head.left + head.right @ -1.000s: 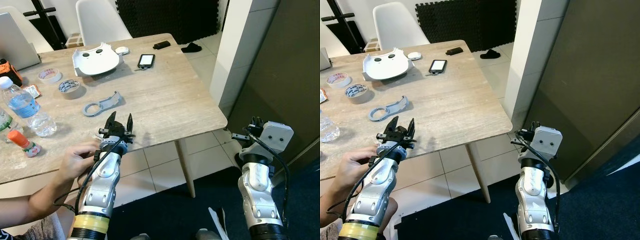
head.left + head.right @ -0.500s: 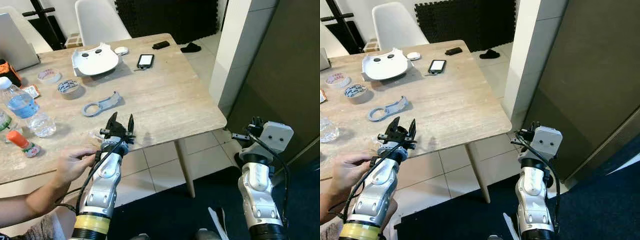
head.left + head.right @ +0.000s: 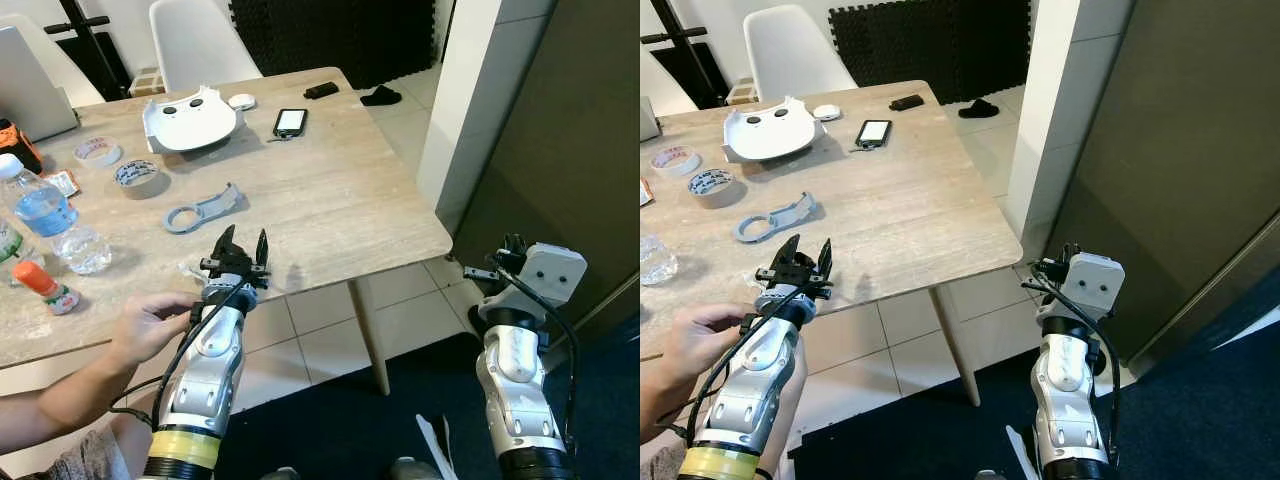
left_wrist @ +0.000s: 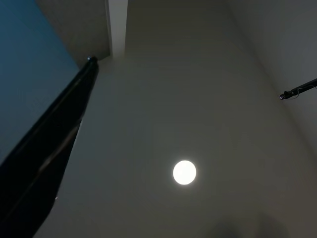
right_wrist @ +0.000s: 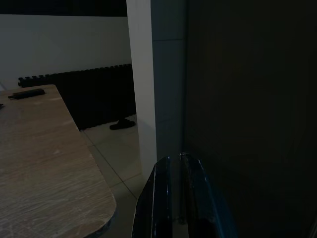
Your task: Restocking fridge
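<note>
The robot's silver left arm is bent up in front of its body. Its left hand (image 3: 240,250) with two long black fingers points forward, and the fingers are spread apart. A person's hand (image 3: 150,322) grips this arm at the wrist. The silver right arm is bent up too. Its right hand (image 5: 173,168) points forward, with its two black fingers close together.
</note>
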